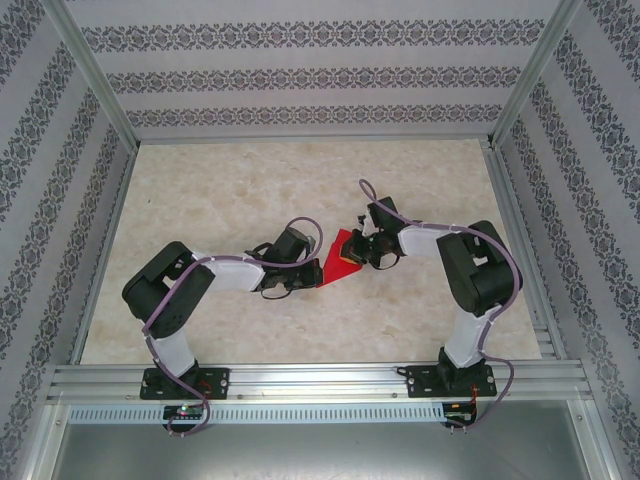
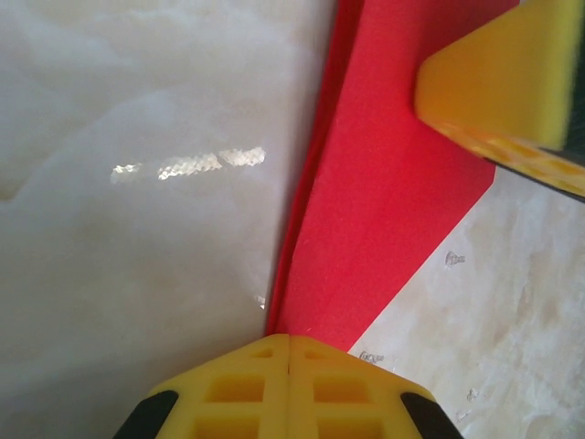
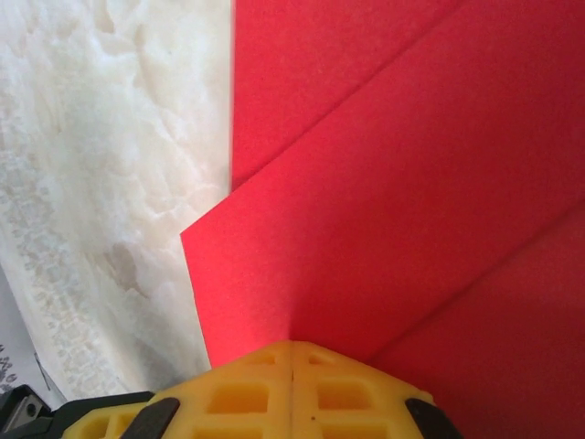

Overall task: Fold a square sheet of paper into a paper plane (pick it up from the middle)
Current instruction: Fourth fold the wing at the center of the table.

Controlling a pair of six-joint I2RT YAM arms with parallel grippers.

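Note:
The square sheet of paper (image 1: 338,258) is bright red and folded into overlapping layers, lying mid-table between both grippers. My left gripper (image 1: 311,272) meets it from the left, my right gripper (image 1: 357,252) from the right. In the left wrist view the yellow jaws of the left gripper (image 2: 289,340) are pressed together at the narrow end of the paper (image 2: 384,183), whose doubled edge runs up from their seam. A yellow finger of the right gripper (image 2: 498,82) rests at the paper's far end. The right gripper (image 3: 292,347) is shut where a crease in the paper (image 3: 384,183) begins.
The pale marbled table (image 1: 220,190) stretches around the paper. Patterned walls (image 1: 300,75) and aluminium frame posts close the workspace on three sides. A metal rail (image 1: 320,380) carries the arm bases at the near edge.

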